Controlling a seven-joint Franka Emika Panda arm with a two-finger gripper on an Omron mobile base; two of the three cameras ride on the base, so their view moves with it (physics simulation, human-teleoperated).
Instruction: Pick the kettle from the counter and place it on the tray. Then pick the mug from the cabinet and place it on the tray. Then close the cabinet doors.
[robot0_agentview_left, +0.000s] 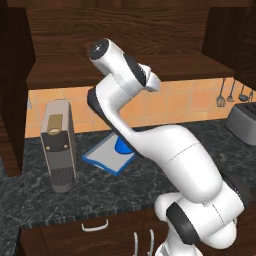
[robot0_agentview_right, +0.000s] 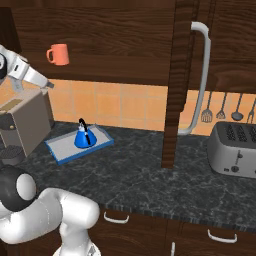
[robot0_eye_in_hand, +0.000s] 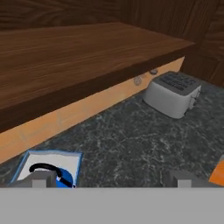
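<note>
**Coffee machine** (robot0_agentview_right: 22, 122), one: below the tool, cut off at the left edge of the right base view.

**Tool** (robot0_eye_in_hand: 109, 180), one: tips set wide apart and holding nothing. It is small in the right base view.

**Tray** (robot0_agentview_right: 60, 150), one: on the bench (robot0_agentview_right: 140, 175), below and ahead of the tool.

**Kettle** (robot0_agentview_right: 83, 136), one: upright on the tray. In the hand view it sits behind the left tip with only its handle and top clear, and in the left base view the arm half covers it.

**Mug** (robot0_agentview_right: 58, 54), one: on the cabinet shelf (robot0_eye_in_hand: 87, 52), above and just right of the tool.

**Orange sliver** (robot0_eye_in_hand: 217, 173): at the hand view's right edge, too cropped to name.

**Cabinet doors** (robot0_agentview_right: 177, 85), two seen: open, one well right of the tool, one left of it.

**Hanging utensils** (robot0_agentview_right: 221, 112), four: blurred.

**Toaster** (robot0_agentview_right: 235, 147), one: far right on the bench.
</note>
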